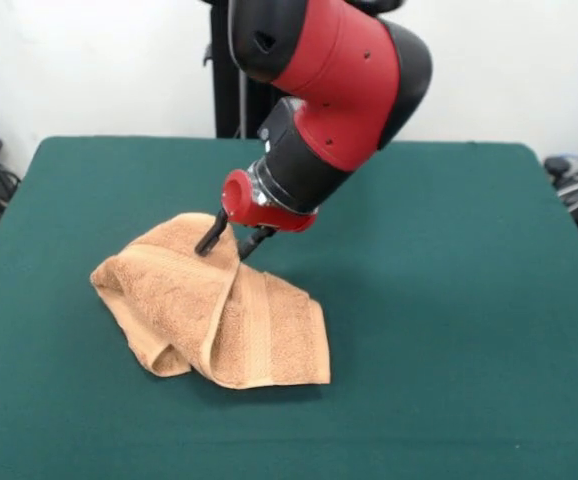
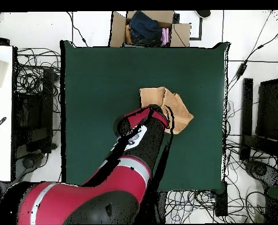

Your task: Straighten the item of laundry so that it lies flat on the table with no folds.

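The orange-tan towel [image 1: 219, 320] lies crumpled and folded over itself on the green table [image 1: 449, 300], left of centre in the front view. A woven band runs down its right fold. My gripper [image 1: 233, 240] stands at the towel's far top edge, its two black fingers on either side of a raised ridge of cloth that tents up to them. In the overhead view the towel [image 2: 177, 110] shows right of the table's [image 2: 100, 76] centre. There the red wrist [image 2: 153, 114] covers the towel's lower left part and hides the fingers.
A cardboard box [image 2: 150, 28] with dark clothing stands beyond the table's far edge in the overhead view. Cables and black equipment [image 2: 268, 117] lie on the floor on both sides. A white surface [image 2: 0, 111] is at the left. The towel is well inside the table's edges.
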Robot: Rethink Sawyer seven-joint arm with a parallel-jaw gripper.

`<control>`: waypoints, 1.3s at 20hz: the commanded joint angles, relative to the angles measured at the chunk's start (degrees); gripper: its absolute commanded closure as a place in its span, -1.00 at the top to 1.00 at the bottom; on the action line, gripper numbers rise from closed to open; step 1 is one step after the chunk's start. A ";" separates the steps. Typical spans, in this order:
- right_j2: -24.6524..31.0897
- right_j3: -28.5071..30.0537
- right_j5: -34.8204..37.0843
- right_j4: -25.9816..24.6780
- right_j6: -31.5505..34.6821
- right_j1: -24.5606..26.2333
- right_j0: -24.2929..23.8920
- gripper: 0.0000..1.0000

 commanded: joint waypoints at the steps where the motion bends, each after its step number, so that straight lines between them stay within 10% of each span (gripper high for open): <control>1: 0.83 -2.68 -6.36 -4.35 6.58 2.82 0.57 1.00; 26: 0.00 -0.96 -9.56 -1.53 9.17 4.17 -1.07 1.00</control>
